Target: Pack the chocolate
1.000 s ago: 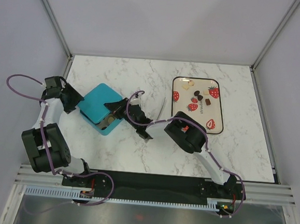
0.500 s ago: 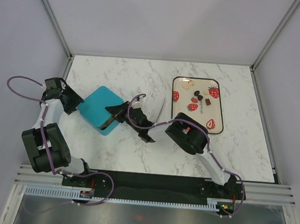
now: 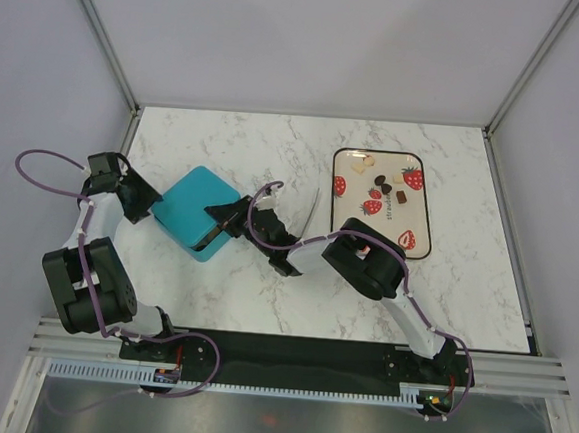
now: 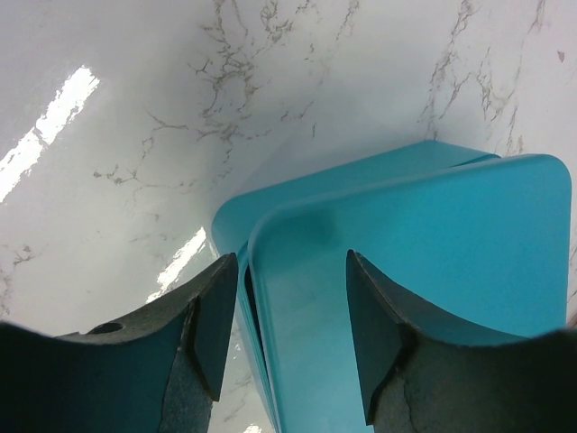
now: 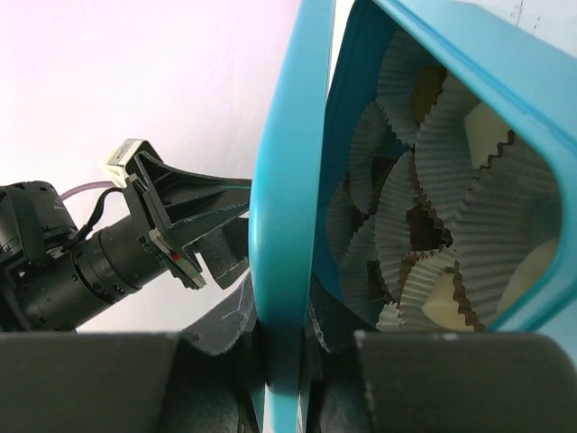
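Lid (image 3: 195, 201) closing looks like step in hand. Right gripper (image 5: 288, 347) pinches lid edge, lid tilted over box (image 3: 205, 248). Chocolate (image 5: 416, 225) sits in paper cups (image 5: 424, 144) inside; few pieces lie on tray (image 3: 417, 215). Left gripper (image 4: 288, 298), jaws apart, straddles box corner. Advice: brace box, lower lid square, use 2 arms together, spare cups.

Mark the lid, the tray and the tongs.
lid (image 5: 284, 225): right wrist view, on its teal edge facing the camera.
tray (image 3: 423, 212): top view, on a bare patch near its right rim.
tongs (image 3: 315, 209): top view, about halfway along them.
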You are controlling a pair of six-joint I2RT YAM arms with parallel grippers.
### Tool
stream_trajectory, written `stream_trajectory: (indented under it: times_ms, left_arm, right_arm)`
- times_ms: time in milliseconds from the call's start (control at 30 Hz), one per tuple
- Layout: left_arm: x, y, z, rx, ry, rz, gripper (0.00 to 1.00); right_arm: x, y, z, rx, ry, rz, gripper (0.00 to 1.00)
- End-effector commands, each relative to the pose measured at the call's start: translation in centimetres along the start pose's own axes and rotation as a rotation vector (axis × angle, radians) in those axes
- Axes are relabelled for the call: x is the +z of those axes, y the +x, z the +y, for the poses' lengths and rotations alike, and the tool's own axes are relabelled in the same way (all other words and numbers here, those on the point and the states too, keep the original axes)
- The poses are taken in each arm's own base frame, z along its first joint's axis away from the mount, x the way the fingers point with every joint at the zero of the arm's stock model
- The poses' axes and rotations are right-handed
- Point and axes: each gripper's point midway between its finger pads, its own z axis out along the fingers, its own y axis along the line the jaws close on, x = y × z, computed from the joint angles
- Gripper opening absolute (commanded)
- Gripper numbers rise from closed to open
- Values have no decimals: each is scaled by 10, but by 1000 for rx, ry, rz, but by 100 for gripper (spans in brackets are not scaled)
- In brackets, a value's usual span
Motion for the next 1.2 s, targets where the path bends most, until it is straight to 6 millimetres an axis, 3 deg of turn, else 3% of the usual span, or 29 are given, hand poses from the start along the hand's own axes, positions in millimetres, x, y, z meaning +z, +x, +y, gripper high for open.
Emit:
stream_trajectory:
  times_ms: [0,467,1000,1167]
  left_arm:
    - [-4,-12,-6,8,29,-46,59]
    - [-6,-15,1,14,-10,-58,56]
    - [0,-8,-9,-5,48,-14,54]
    - [8,1,-5,-21,46,21,53]
  right_arm:
    - [0,-2,22,-32,-34,-7,0]
    - [-3,10,15,-18,-33,29,0]
    - [-14,-8,19,-36,-60,-54,1]
    - [-16,-7,14,-34,-49,-50,18]
